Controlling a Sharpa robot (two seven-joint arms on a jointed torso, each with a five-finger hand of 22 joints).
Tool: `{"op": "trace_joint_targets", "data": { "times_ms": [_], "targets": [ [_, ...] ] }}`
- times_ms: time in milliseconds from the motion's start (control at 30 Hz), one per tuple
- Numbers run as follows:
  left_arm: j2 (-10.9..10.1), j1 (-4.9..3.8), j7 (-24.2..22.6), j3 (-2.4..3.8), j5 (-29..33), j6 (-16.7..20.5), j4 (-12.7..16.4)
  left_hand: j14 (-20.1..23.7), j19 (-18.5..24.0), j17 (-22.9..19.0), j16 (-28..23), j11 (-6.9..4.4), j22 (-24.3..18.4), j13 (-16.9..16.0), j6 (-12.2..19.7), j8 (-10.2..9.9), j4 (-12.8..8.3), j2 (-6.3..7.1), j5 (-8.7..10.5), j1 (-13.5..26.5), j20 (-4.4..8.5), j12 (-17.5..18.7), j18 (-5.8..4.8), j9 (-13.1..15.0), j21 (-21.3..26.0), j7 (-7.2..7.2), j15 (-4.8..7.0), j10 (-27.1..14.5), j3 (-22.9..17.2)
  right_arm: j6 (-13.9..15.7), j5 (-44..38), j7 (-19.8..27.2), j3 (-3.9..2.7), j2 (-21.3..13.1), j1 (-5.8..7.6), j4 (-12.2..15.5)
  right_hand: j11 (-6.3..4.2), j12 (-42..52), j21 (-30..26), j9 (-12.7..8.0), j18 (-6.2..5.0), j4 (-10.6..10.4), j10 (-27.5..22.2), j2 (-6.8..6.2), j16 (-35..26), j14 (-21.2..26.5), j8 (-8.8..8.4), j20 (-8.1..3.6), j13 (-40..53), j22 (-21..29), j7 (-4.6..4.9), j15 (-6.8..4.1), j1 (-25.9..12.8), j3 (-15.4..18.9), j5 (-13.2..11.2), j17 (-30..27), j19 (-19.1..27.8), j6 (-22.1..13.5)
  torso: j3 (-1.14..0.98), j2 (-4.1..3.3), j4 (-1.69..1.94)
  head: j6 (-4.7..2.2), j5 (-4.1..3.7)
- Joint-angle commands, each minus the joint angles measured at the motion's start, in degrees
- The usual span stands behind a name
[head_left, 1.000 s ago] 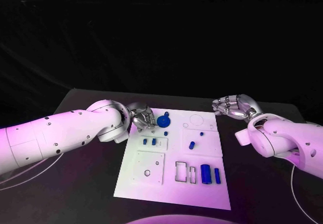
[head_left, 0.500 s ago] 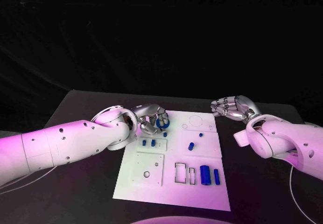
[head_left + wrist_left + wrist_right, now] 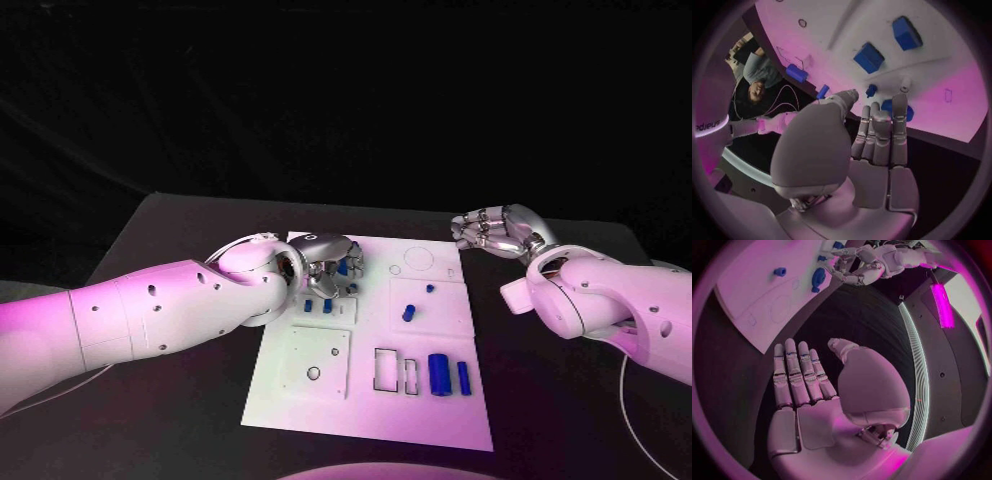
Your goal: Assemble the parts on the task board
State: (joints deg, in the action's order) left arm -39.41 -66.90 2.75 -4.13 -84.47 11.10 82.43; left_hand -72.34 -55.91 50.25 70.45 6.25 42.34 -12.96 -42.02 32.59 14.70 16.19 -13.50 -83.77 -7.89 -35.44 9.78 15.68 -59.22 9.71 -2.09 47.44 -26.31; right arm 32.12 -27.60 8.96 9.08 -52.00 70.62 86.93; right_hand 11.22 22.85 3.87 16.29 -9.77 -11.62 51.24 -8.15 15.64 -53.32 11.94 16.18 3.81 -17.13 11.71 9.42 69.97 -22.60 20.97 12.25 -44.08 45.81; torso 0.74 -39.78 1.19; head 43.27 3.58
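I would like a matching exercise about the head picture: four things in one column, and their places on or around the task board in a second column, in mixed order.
Things:
1. left hand
2. right hand
3. two long blue parts
4. round hole

Places:
A. near right part of the task board
B. near left part of the board
C. over the black table, beside the board's far right corner
D. over the board's far left part

Pairs: 1-D, 2-C, 3-A, 4-B

Head view: you look down from above the robot at the whole task board (image 3: 372, 345).
Left wrist view: close behind the left hand (image 3: 873, 135), facing the board's far-left part.
Right wrist view: behind the right hand (image 3: 811, 385), off the board's far-right corner.
Shared: all three show the board.
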Motion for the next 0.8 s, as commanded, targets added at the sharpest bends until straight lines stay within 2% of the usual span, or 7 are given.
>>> {"op": "trace_joint_targets", "data": {
  "times_ms": [33, 300, 800],
  "targets": [
    [0.5, 0.08, 0.25, 0.02, -2.37, -2.26, -0.43, -0.51, -0.72, 0.28, 0.55, 0.13, 0.62, 0.26, -0.54, -0.32, 0.08, 0.01, 0.0, -0.83, -0.03, 0.39, 0.13, -0.22, -0.6, -0.02, -0.17, 0.51, -0.08, -0.8, -0.17, 0.59, -0.01, 0.07, -0.04, 0.1, 0.15, 0.39, 0.01, -0.07, -0.63, -0.19, 0.04, 0.1, -0.27, -0.32, -0.02, 0.11, -0.07, 0.1, 3.22, -0.07, -0.52, -0.01, 0.17, -0.07, 0.41, 0.32, -0.05, 0.07, 0.0, 0.01, 0.1],
    [1.34, 0.12, 0.92, 0.03, -2.53, -3.68, -1.46, -0.31, -0.51, -0.17, 1.22, 0.2, 1.26, 1.14, -1.7, -0.66, -0.03, -0.48, -0.08, -2.11, -0.08, 0.93, 0.12, -0.75, -1.35, -0.06, -0.24, 0.79, -1.26, -0.81, -0.23, 0.62, -0.01, 0.14, -0.04, 0.08, 0.14, 0.4, 0.01, -0.1, -0.63, -0.08, 0.01, 0.15, -0.34, -0.34, -0.03, 0.11, -0.07, 0.19, 3.22, -0.06, -0.4, -0.06, 0.23, -0.11, 0.44, 0.3, -0.05, 0.07, -0.03, 0.1, 0.12],
    [2.47, 0.13, 1.5, 0.03, -2.4, -5.48, -3.25, -1.96, -2.75, 2.32, 4.09, -0.5, 5.73, 1.79, -3.89, -1.29, -0.67, -1.04, 0.06, -3.22, 0.31, 0.26, -0.55, -1.55, -4.98, -0.63, 0.3, 3.29, -3.62, -0.83, -0.34, 0.61, -0.01, 0.25, -0.04, 0.12, 0.14, 0.4, 0.01, -0.1, -0.63, -0.08, 0.01, 0.15, -0.34, -0.34, -0.03, 0.11, -0.07, 0.19, 3.22, -0.06, -0.4, -0.06, 0.23, -0.11, 0.44, 0.3, -0.04, 0.06, 0.01, 0.15, 0.08]
  ]
}}
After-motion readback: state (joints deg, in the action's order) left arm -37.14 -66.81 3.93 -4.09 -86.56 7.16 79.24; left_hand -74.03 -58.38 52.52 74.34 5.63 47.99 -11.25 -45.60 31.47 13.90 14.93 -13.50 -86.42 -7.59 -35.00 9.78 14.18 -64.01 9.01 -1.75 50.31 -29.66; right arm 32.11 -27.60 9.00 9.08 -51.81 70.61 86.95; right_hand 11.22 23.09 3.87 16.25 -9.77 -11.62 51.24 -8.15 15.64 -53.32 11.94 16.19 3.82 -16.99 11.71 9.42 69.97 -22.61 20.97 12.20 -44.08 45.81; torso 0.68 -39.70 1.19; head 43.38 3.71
